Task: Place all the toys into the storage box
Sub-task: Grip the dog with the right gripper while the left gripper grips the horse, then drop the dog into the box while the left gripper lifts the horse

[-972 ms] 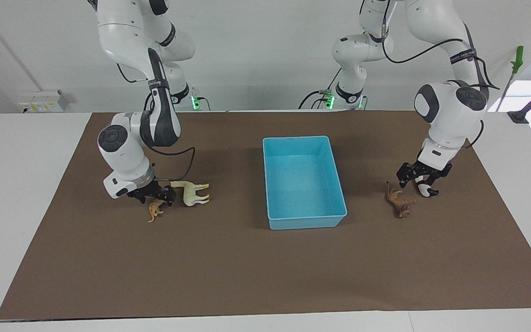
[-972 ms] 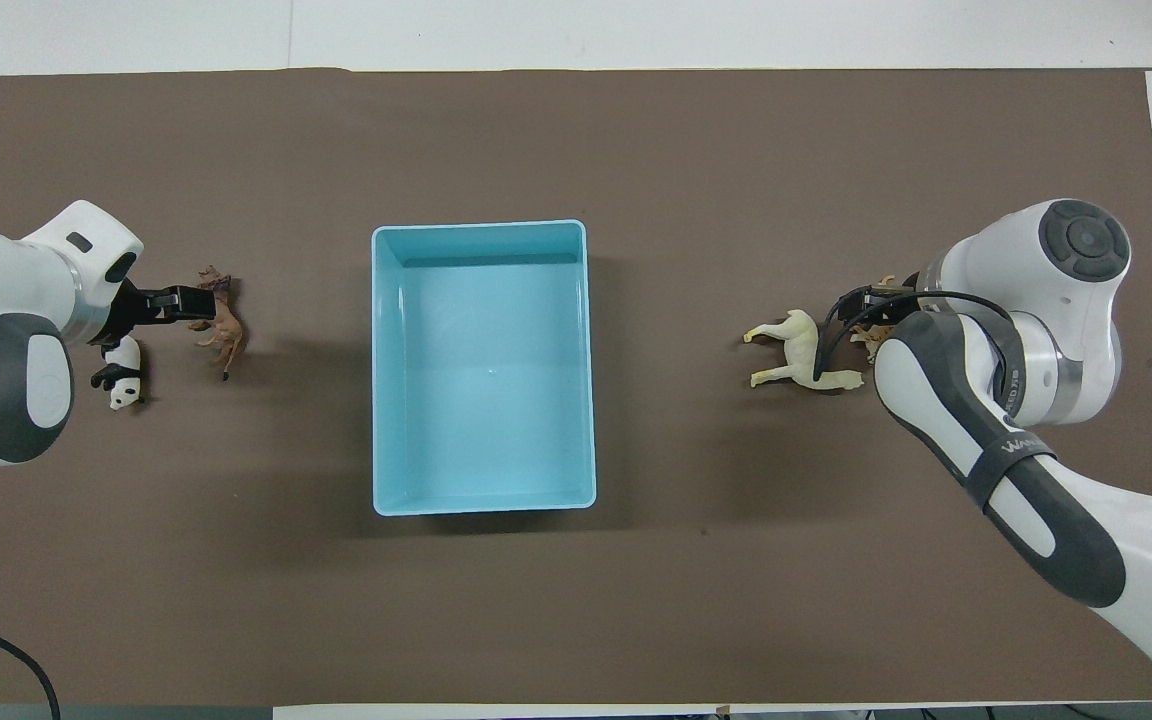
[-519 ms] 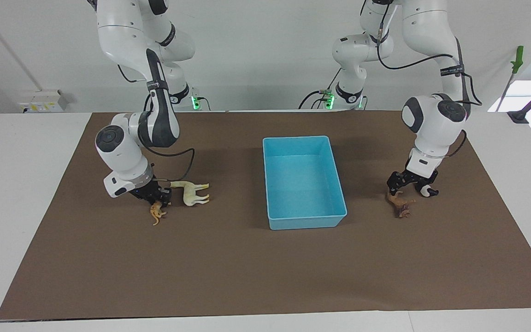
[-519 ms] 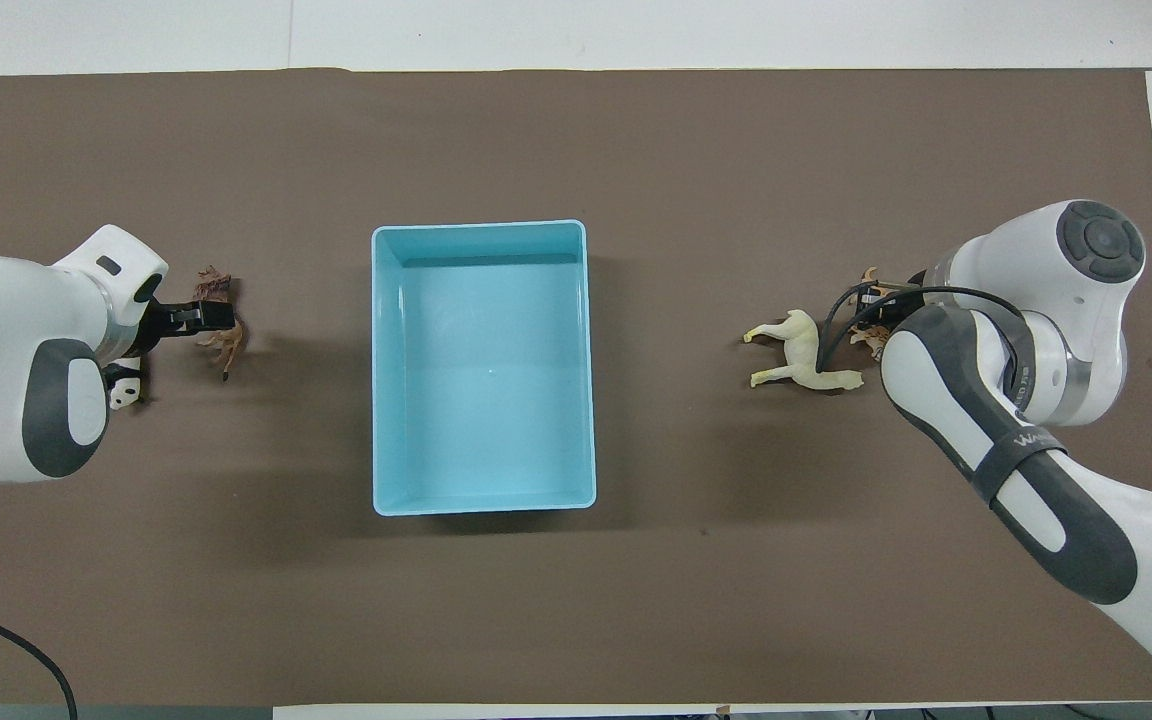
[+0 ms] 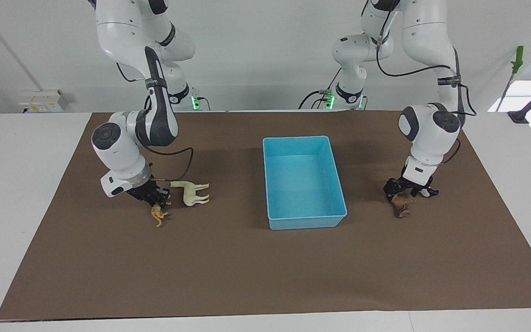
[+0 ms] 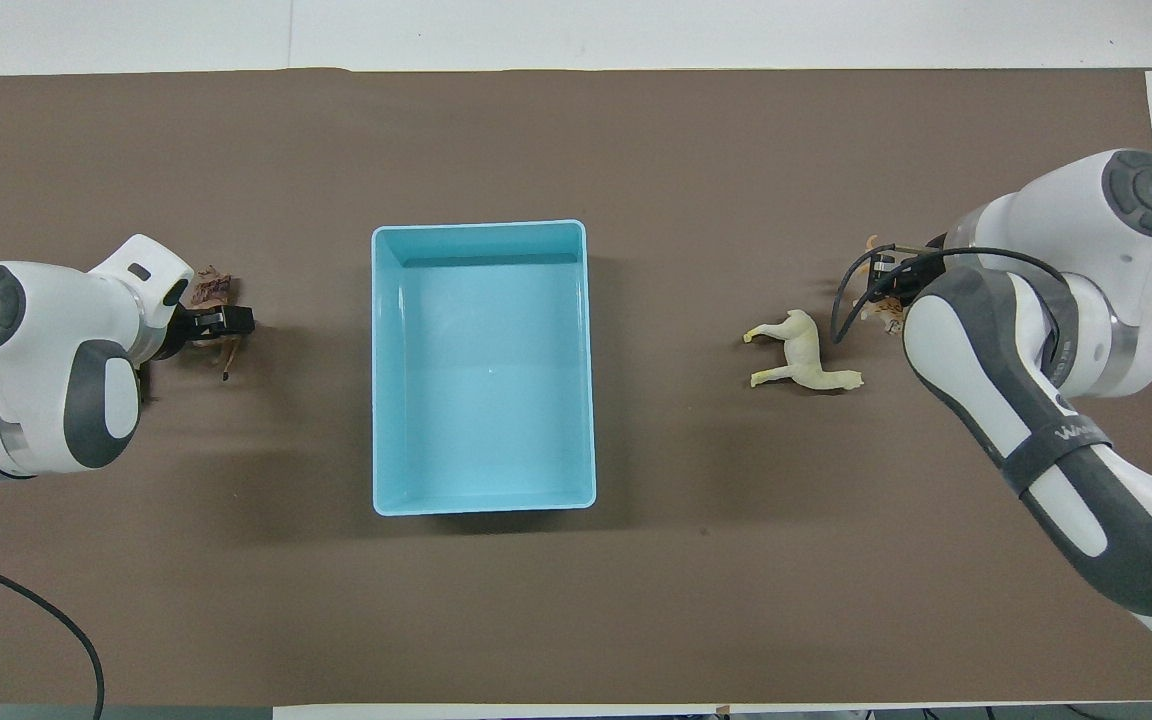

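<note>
Starting at the right arm's end of the table, you see the right gripper down low over the brown mat, its tip right over the orange tiger. You cannot tell whether its jaws are spread or have closed on the toy. The cream-yellow horse lies on its side just beside that gripper, toward the storage box and apart from the tiger.

The light blue storage box sits in the middle of the mat with none of the toys in it.

Toward the left arm's end, the brown lion lies on the mat with the left gripper lowered onto it. Here too you cannot tell if the jaws pinch it. The black-and-white panda shows just beside that gripper, mostly hidden by the arm in the overhead view.
</note>
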